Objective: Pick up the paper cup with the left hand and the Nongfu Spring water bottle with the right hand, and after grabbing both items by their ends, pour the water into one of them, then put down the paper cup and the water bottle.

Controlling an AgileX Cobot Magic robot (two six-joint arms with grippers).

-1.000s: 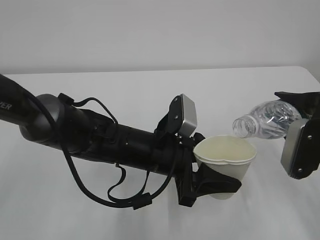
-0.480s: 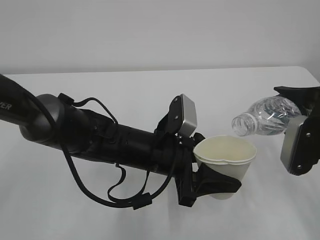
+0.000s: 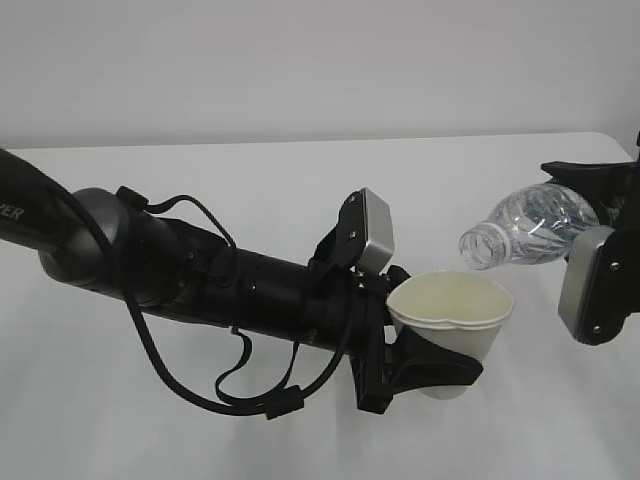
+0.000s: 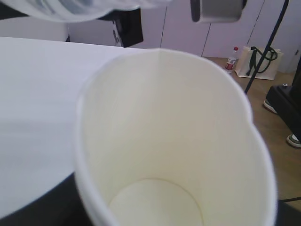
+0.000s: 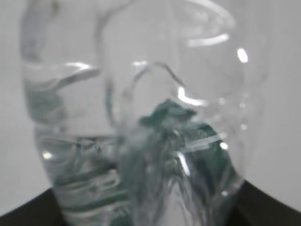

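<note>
My left gripper (image 3: 437,366) is shut on the lower part of the white paper cup (image 3: 452,305), holding it upright above the table. In the left wrist view the paper cup (image 4: 164,141) fills the frame and its pale bottom looks dry. The clear Nongfu Spring water bottle (image 3: 528,224) lies tilted, its open mouth pointing left just above the cup's right rim. My right gripper (image 3: 592,212) is shut on its base end. In the right wrist view the bottle (image 5: 141,117) shows water (image 5: 70,146) and green label inside. No stream shows between mouth and cup.
The white table (image 3: 250,180) runs back to a pale wall. The long black left arm (image 3: 200,275) with loose cables crosses the left half. Past the table's edge in the left wrist view are a wooden floor, a bag (image 4: 258,61) and a small bottle (image 4: 231,56).
The right gripper and the bottle have risen slightly, with the mouth shifting a little up and left. The left arm and the cup have stayed still.
</note>
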